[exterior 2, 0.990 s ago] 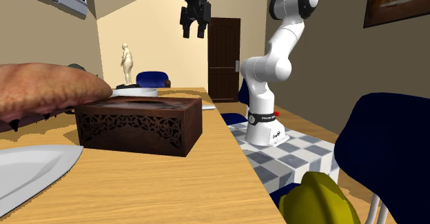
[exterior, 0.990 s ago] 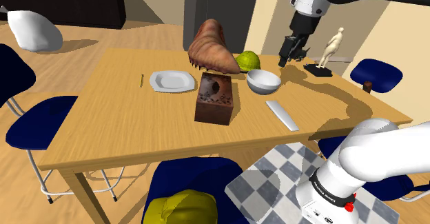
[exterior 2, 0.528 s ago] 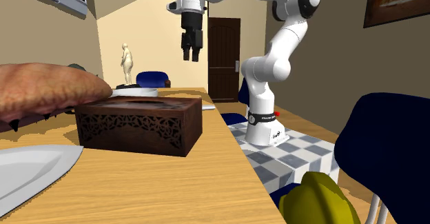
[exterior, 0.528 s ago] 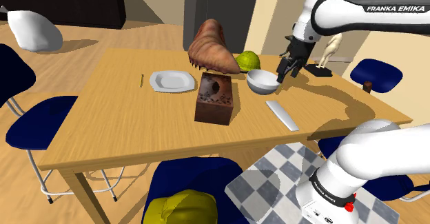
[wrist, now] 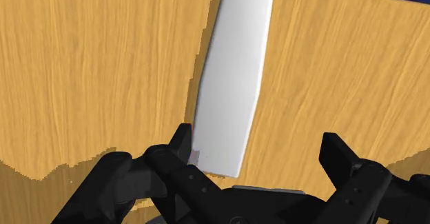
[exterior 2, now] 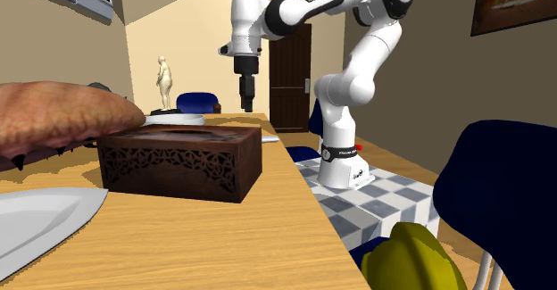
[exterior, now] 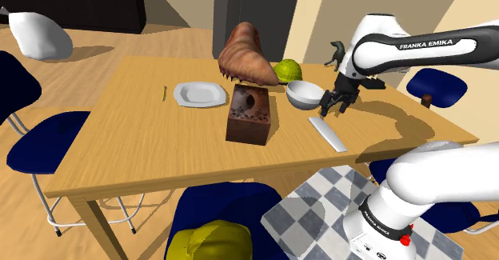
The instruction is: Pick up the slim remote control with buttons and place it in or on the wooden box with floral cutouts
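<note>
The remote (exterior: 328,134) is a slim plain white slab lying flat on the wooden table (exterior: 144,150), near the edge closest to the stand. My gripper (exterior: 332,106) hangs open just above its far end, pointing down. In the wrist view the remote (wrist: 233,78) runs away from the gripper (wrist: 258,154), its near end beside one finger (wrist: 180,147); neither finger touches it. The dark brown box with cutouts (exterior: 249,116) stands at mid-table, toward the shoulder view's left of the remote. In the second exterior view the box (exterior 2: 183,159) is in front, with the gripper (exterior 2: 248,101) behind it.
A white bowl (exterior: 305,94), a green round thing (exterior: 286,71), a large brown lump (exterior: 245,57) and a white plate (exterior: 199,94) crowd the table behind the box. A pale figurine (exterior 2: 164,78) stands at the far end. Blue chairs (exterior: 436,86) ring the table.
The arm has swung down from high above the figurine end of the table to just over the remote. The fingers stayed open throughout.
</note>
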Robot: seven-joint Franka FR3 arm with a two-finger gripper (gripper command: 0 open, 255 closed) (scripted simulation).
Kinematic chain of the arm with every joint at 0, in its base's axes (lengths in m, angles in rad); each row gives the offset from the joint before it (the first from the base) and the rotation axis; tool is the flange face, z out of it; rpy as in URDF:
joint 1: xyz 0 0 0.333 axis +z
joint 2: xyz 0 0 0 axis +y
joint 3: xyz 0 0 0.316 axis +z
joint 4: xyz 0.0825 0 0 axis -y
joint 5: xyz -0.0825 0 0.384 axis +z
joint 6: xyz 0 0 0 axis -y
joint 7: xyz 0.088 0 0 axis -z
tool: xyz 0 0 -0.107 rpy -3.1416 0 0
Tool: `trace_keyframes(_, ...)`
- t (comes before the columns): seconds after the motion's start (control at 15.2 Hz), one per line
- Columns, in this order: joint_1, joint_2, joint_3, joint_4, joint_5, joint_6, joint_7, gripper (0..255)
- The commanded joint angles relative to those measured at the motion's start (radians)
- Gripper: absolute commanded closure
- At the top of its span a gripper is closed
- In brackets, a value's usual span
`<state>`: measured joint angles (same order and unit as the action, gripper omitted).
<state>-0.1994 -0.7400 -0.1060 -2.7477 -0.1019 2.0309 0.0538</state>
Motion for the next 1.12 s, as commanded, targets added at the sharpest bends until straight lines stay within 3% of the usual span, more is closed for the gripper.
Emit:
trace_keyframes(0.0, -0.024, 0.028, -0.016, -0.048, -0.001, 0.071, 0.026, 0)
trace_keyframes(0.2, -0.062, 0.075, -0.046, -0.111, -0.005, 0.174, 0.054, 0)
trace_keyframes(0.66, -0.062, 0.156, -0.056, -0.163, -0.011, 0.307, 0.054, 0)
trace_keyframes(1.06, -0.062, 0.164, -0.057, -0.167, -0.012, 0.319, 0.054, 0)
